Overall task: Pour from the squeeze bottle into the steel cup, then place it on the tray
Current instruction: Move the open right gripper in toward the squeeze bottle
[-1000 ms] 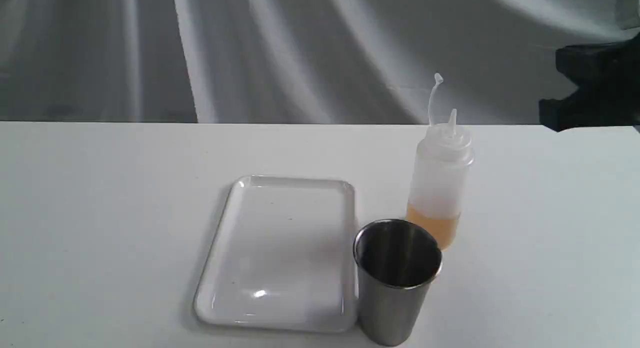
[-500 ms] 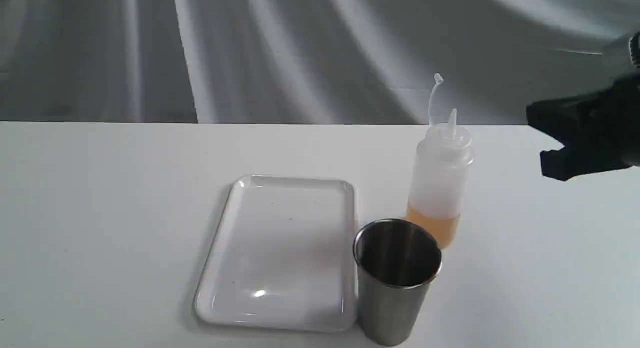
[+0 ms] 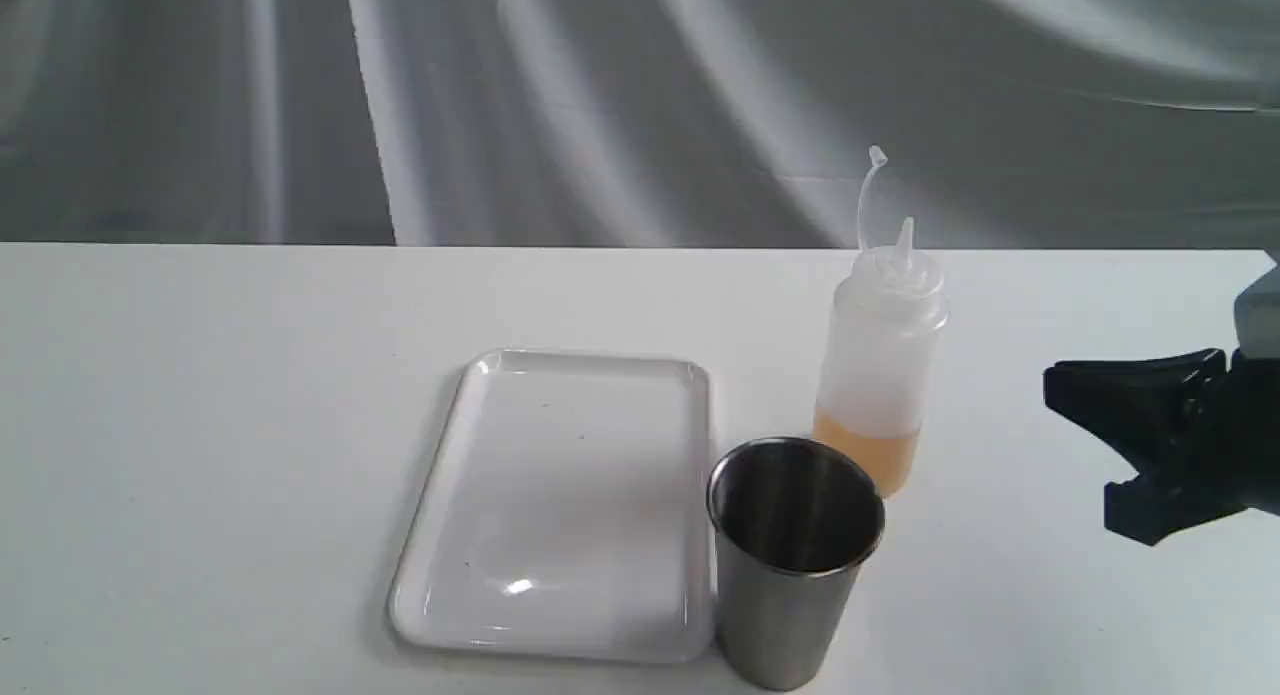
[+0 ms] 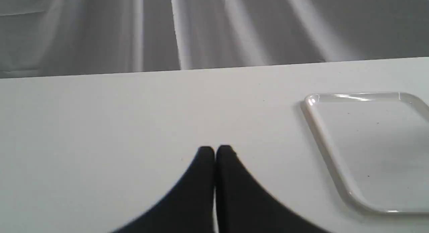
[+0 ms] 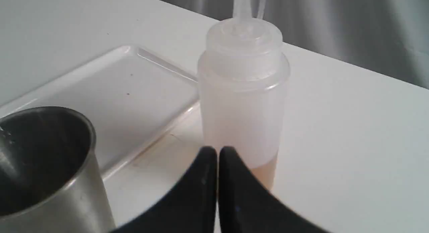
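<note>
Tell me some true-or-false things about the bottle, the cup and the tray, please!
1. The translucent plastic squeeze bottle with amber liquid stands upright on the white table. True.
2. The brushed steel cup sits on the flat white rectangular tray. False: it stands on the table beside the tray.
3. The right end effector is gripping the bottle. False: it is shut, empty and apart from the bottle.
4. Nothing lies on the tray. True.
5. The cup is taller than the bottle. False: the bottle is taller.
</note>
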You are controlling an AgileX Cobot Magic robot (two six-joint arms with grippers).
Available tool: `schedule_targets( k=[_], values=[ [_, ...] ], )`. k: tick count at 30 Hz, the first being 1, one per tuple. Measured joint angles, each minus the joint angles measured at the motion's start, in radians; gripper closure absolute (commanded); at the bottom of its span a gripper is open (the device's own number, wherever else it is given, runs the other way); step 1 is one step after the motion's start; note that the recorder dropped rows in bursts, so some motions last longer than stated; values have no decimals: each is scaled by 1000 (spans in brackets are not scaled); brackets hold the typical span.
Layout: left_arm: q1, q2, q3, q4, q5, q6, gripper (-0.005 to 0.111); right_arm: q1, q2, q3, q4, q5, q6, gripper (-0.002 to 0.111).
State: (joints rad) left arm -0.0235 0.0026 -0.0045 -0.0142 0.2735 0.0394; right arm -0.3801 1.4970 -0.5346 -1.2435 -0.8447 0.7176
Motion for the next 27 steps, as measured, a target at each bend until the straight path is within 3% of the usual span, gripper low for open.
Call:
schedule_targets(
  k=[3,5,11,21,27],
  values=[
    [0,0,0,0,0,0,107,-2,49,4,43,-39,-30,88],
    [0,0,0,0,0,0,107,-2,84,4,71,-44,-46,73],
    [0,0,0,0,0,0,107,-4,147,4,123,-82,-61,7],
    [0,0,0,0,0,0,107,-4,252,4,152,-159,-211,3],
    [0,0,0,0,0,0,107,-4,320,2,273,-170,-296,3]
  ],
)
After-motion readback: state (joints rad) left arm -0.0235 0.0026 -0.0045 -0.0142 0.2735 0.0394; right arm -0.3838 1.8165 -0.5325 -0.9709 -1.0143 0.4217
